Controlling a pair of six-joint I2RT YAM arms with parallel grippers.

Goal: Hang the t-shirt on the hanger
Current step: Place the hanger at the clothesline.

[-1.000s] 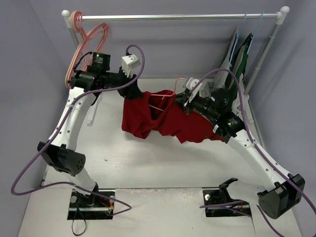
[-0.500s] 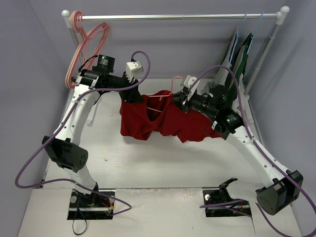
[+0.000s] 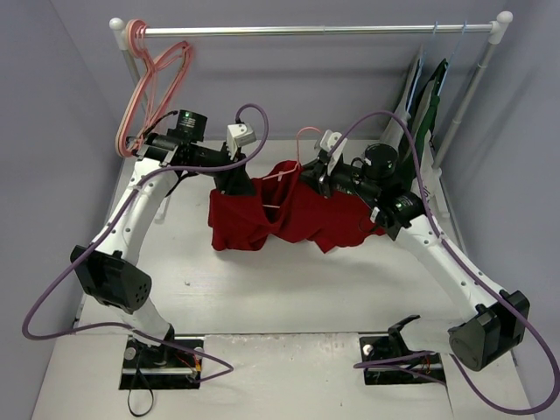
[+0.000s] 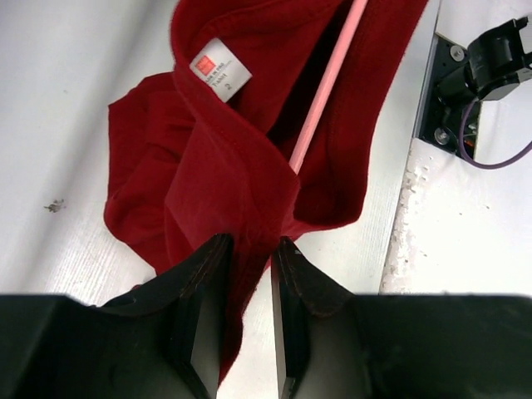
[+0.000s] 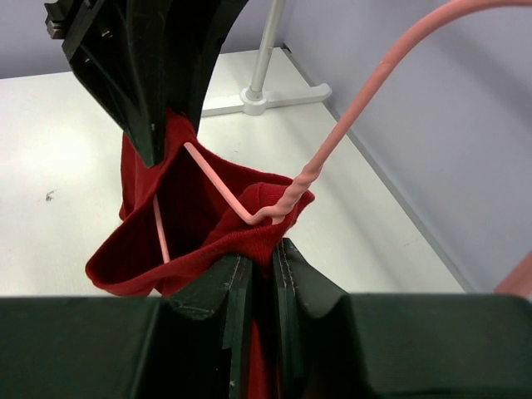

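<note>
One white label (image 4: 220, 69) (a "2" legible) inside the t-shirt (image 4: 208, 166) neck.

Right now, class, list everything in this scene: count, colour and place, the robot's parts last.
t-shirt: one, bright red, bunched, mid-table.
hanger: one, salmon pink, inside the t-shirt, hook poking out.
rail: one, silver, across the back.
spare hangers: several, pink, left end of rail.
hung garments: at least two, dark green and pale, right end of rail.
table: one, white, under everything.
left hand: one, black, fingers either side of a t-shirt fold.
right hand: one, black, shut on t-shirt by the hanger's neck.
</note>
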